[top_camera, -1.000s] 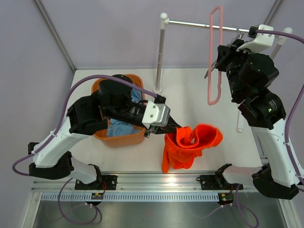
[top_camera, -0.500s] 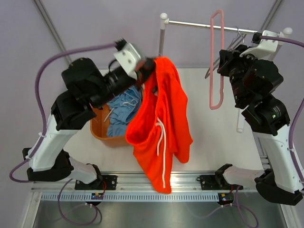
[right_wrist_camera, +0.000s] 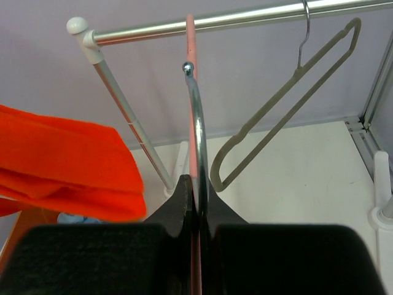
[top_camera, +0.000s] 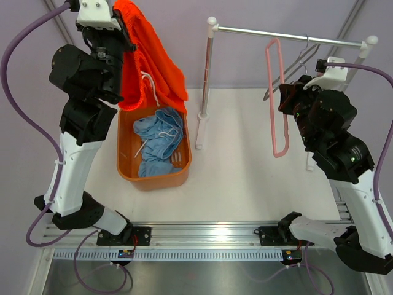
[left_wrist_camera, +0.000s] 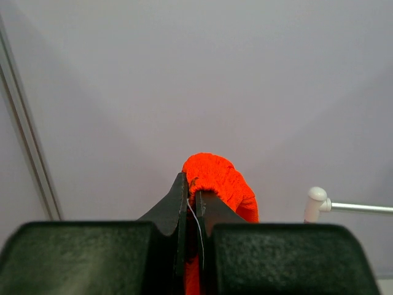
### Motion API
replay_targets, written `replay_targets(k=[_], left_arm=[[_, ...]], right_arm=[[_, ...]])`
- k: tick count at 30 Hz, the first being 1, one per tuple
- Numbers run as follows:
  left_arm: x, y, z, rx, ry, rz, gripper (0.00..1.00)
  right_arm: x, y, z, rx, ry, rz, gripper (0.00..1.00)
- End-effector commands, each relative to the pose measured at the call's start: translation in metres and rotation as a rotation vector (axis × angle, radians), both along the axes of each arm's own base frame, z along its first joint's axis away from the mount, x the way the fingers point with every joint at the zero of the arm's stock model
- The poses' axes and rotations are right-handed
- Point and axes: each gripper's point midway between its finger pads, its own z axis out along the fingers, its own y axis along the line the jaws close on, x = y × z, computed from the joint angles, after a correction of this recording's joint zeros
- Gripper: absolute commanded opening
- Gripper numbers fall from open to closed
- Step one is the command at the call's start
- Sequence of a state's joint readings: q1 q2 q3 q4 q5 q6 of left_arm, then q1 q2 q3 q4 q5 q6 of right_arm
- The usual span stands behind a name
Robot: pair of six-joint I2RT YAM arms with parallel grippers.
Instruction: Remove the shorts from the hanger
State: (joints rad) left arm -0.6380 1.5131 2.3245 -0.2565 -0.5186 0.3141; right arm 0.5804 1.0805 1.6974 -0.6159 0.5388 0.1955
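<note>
Orange shorts (top_camera: pixel 150 67) hang pinched in the left claw (left_wrist_camera: pixel 191 187) above the basket (top_camera: pixel 125 173); the right claw (right_wrist_camera: pixel 195 190) pinches the pink hanger (top_camera: pixel 279 154).

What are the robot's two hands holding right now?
Left gripper: shut on the orange shorts.
Right gripper: shut on the pink hanger.

The right gripper (right_wrist_camera: pixel 195 182) seems clamped on the pink hanger (right_wrist_camera: pixel 190 40), orange shorts (right_wrist_camera: pixel 67 166) at left.
</note>
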Motion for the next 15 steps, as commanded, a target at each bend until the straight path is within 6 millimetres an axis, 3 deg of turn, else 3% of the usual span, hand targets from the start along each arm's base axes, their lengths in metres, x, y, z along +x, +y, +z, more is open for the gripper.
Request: replay_targets(k=[1,6,11,15], left_arm=[[-0.026,0.025,0.027,-0.126,-0.109,0.003,0.00],[-0.014,0.008,-0.005,-0.081,-0.024,-0.046,0.00],[-0.028,0.008,-0.016,-0.111,-0.008,-0.109,0.00],[-0.023,-0.015,-0.042,-0.053,0.061,-0.201,0.00]], right_arm=[[-0.005,-0.005,0.008,0.025,-0.033,-0.003,0.00],[-0.006,-0.006,-0.003,0.029,-0.022,-0.011,0.00],[-0.007,-0.009,-0.012,0.022,-0.009,-0.023,0.00],[-0.007,-0.008,-0.012,0.033,-0.014,-0.018,0.00]])
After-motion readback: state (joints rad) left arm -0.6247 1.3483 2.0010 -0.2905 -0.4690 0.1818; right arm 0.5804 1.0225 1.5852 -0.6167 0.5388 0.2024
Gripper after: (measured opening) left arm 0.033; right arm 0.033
